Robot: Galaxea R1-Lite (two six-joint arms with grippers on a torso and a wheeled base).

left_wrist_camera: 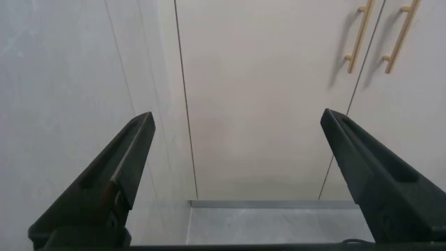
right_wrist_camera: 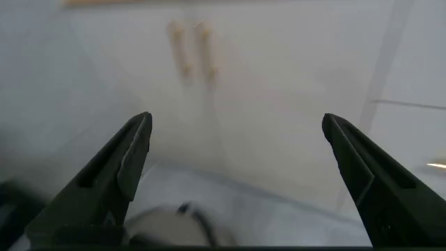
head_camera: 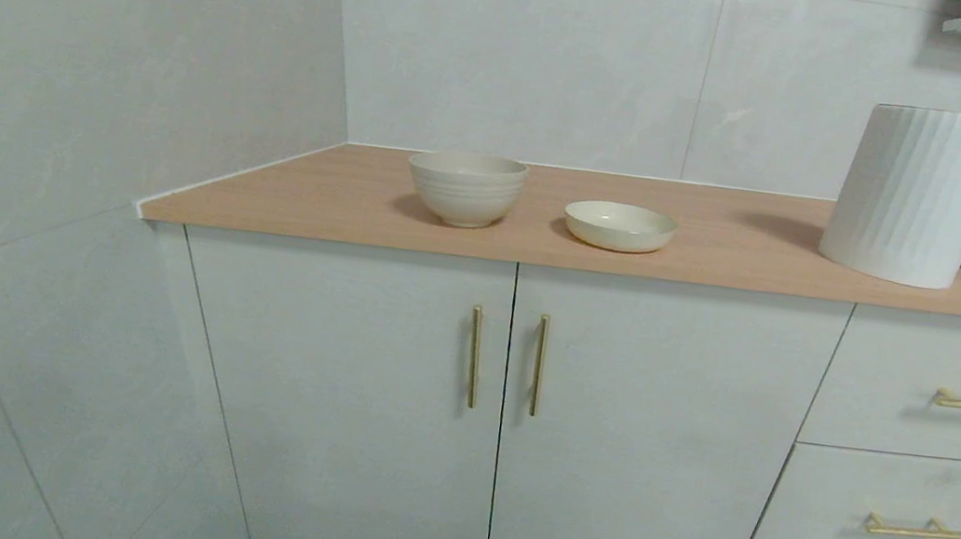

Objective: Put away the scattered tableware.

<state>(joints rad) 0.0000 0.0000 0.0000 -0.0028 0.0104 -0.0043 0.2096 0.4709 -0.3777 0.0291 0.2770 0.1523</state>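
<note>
Approach seems the current step: left end effector and right end effector gape wide, empty, and next must reach the gold handles of the cabinet doors.

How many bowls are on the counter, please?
2: a deep bowl toward the left, and a shallow bowl just right of it, not touching. The white canister could hide more.

All three views toward cabinet doors

The left gripper stood wide open, with nothing between its jaws. It faced white cabinet doors with two gold handles.
</note>
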